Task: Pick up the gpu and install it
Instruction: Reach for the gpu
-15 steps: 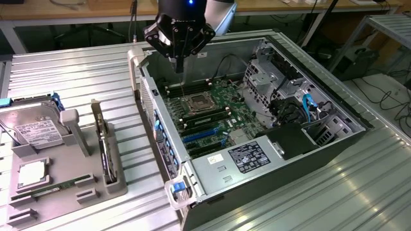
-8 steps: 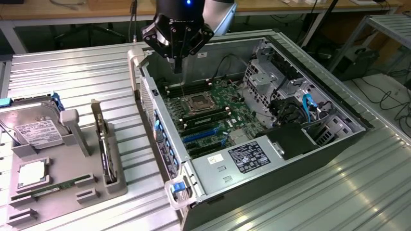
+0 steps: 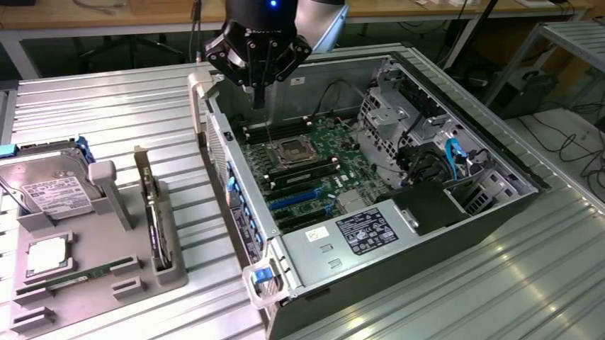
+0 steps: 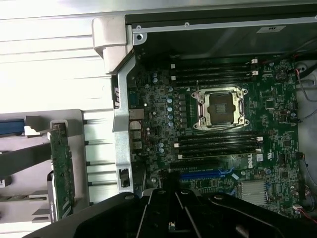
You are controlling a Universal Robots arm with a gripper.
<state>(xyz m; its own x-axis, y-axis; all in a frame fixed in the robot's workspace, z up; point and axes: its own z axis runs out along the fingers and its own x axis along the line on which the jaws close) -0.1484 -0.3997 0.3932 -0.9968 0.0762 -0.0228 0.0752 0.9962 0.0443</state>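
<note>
A ribbed metal table (image 3: pixel 113 106) carries an open computer case (image 3: pixel 492 212) lying on its side, with workbenches and cables behind it. Inside the case, the motherboard (image 3: pixel 321 170) faces up with its processor socket (image 3: pixel 288 151) bare. The gripper (image 3: pixel 258 99) hangs over the far end of the case, above the board's edge near the memory slots. Its fingers are pressed together into a single point and hold nothing. The gpu (image 3: pixel 151 212) is outside the case, towards the exterior view's left, standing on its long edge in a slot of a grey holder (image 3: pixel 123 205) on the table. It is well apart from the gripper, with the case's side wall between them, and it sits lower and nearer the exterior camera than the claw does. In the wrist view the card shows as a narrow green strip beside the case's wall. The same holder carries a hard drive (image 3: pixel 52 191) with a white label further to the exterior view's left, and a memory stick (image 3: pixel 85 275) lies near its front edge.
</note>
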